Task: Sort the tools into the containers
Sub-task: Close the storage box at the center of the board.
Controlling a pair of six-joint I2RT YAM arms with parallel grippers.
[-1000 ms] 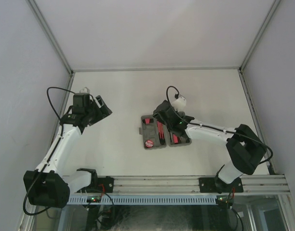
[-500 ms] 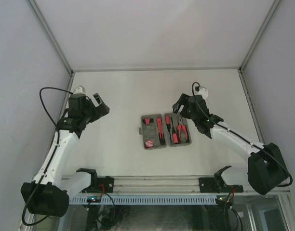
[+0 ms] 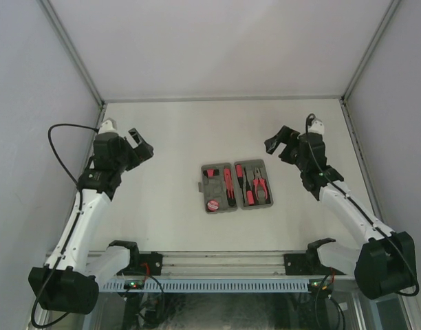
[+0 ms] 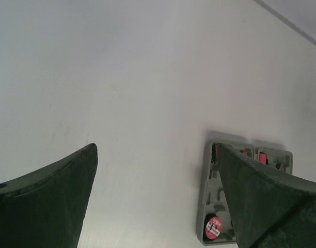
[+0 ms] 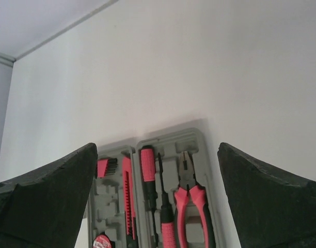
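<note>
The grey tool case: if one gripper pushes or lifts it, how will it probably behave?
Lying open and flat on the table, the tool case would probably slide, not tip. Its two halves seem hinged in the middle, so lifting one half may fold it. The pliers sit in a recess but might drop out if it tilts.

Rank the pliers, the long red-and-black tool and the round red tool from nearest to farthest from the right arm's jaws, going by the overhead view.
1. Pliers: right half of the case, along its outer side.
2. Long red-and-black tool: left half, beside the hinge.
3. Round red tool: left half, near corner.
</note>
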